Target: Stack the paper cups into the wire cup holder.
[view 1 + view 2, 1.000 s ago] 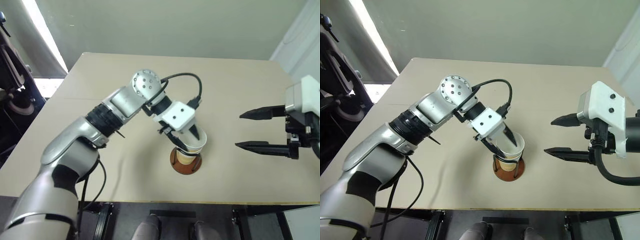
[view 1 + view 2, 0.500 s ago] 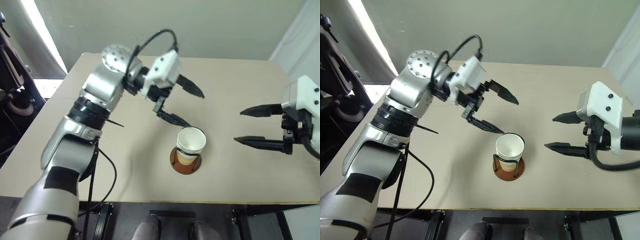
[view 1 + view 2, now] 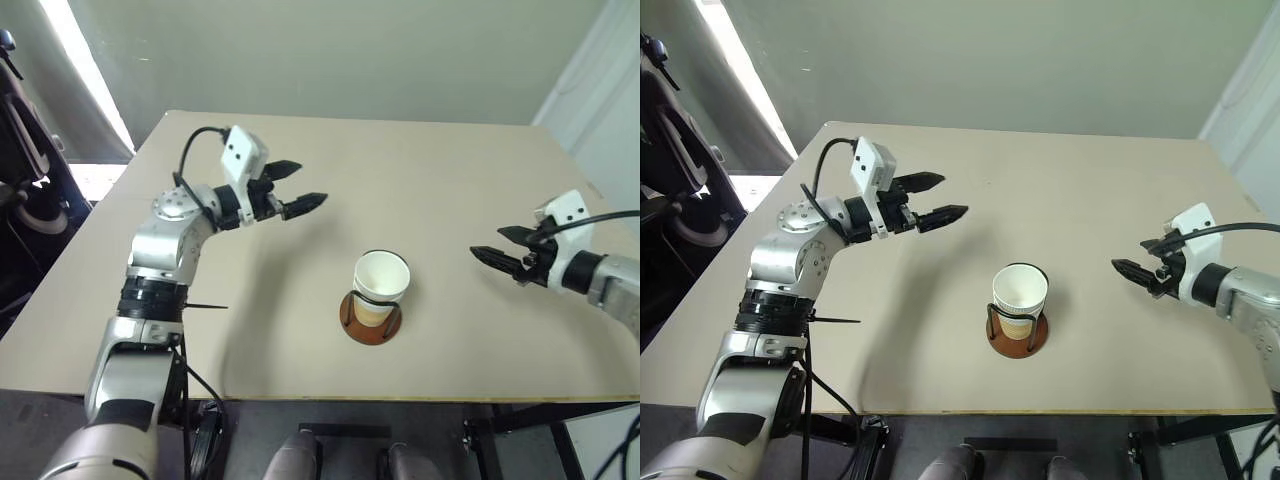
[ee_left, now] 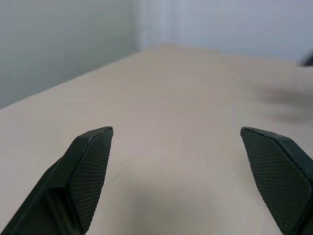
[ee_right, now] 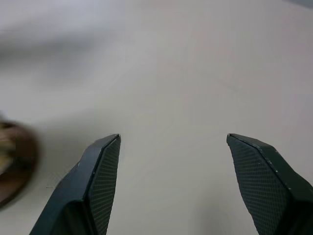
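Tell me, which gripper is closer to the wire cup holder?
Right gripper, slightly; it hovers open beside the wire cup holder. Left gripper, open, is farther back over the table.

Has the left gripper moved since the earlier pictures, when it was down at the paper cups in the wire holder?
Yes. The left gripper has let go and drawn up and leftward, away from the white paper cups stacked in the black wire cup holder; jaws open, empty.

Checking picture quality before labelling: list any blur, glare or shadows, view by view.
Left eye view: bright glare strip at upper left; soft shadow on the table beside the cup. Left wrist view: far edge smeared. Right wrist view: stand blurred, fingers sharp.
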`<control>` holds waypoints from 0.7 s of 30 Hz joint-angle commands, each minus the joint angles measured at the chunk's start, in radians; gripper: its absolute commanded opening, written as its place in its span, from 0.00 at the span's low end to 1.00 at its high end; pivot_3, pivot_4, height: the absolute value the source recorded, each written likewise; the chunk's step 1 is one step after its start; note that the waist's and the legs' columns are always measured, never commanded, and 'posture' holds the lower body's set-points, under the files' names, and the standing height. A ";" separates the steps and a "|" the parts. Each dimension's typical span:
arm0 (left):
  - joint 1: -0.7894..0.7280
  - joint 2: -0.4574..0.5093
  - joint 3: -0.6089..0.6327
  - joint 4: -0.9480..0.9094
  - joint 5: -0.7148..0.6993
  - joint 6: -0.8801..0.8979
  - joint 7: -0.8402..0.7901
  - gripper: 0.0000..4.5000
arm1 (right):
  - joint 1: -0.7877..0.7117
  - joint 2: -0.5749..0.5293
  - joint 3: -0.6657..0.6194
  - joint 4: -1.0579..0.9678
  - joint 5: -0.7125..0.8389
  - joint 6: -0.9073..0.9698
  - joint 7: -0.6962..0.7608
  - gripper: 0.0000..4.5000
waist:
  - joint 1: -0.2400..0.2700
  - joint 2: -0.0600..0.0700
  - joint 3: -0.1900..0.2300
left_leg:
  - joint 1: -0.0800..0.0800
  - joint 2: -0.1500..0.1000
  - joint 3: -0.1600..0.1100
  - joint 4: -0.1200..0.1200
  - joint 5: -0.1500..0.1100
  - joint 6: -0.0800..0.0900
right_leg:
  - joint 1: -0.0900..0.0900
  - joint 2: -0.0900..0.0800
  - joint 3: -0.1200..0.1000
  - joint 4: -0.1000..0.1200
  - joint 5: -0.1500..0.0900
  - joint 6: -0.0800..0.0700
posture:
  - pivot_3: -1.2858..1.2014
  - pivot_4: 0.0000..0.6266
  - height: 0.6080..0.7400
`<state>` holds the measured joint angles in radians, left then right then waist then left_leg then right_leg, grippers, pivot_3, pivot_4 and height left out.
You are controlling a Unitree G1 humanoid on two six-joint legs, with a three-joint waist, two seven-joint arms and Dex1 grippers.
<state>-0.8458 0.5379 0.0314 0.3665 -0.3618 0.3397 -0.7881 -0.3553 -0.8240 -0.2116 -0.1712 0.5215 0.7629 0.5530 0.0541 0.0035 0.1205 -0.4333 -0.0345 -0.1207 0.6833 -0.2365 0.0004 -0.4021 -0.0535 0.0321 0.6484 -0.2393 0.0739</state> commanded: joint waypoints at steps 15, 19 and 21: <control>0.129 -0.039 0.250 0.225 0.156 -0.215 0.585 0.99 | -0.228 0.281 -0.131 0.539 -0.209 -0.309 -0.390 0.78 | 0.003 0.001 0.000 | 0.000 -0.001 0.000 -0.004 0.000 -0.003 | -0.003 0.000 0.000 -0.001 0.001 -0.004 | 0.52 0.24 1.00; 0.160 -0.045 0.307 0.286 0.142 -0.254 0.642 0.99 | -0.236 0.280 -0.121 0.642 -0.270 -0.371 -0.451 0.78 | 0.005 0.001 0.000 | 0.000 -0.001 0.000 -0.004 0.000 -0.004 | -0.003 0.000 0.000 0.000 0.001 -0.005 | 0.52 0.24 1.00; 0.175 -0.047 0.314 0.298 0.139 -0.271 0.634 0.99 | -0.241 0.278 -0.130 0.690 -0.287 -0.410 -0.483 0.78 | 0.005 0.001 0.000 | 0.000 -0.001 0.000 -0.005 0.000 -0.004 | -0.004 0.000 0.000 0.000 0.001 -0.005 | 0.52 0.24 1.00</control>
<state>-0.6721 0.4895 0.3253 0.6719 -0.2134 0.1045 -0.1544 -0.5734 -0.5309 -0.3053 0.5078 0.2527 0.4014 0.1043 0.0593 0.0044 0.1208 -0.4330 -0.0355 -0.1206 0.6784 -0.2366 -0.0042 -0.4059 -0.0532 0.0320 0.6485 -0.2383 0.0686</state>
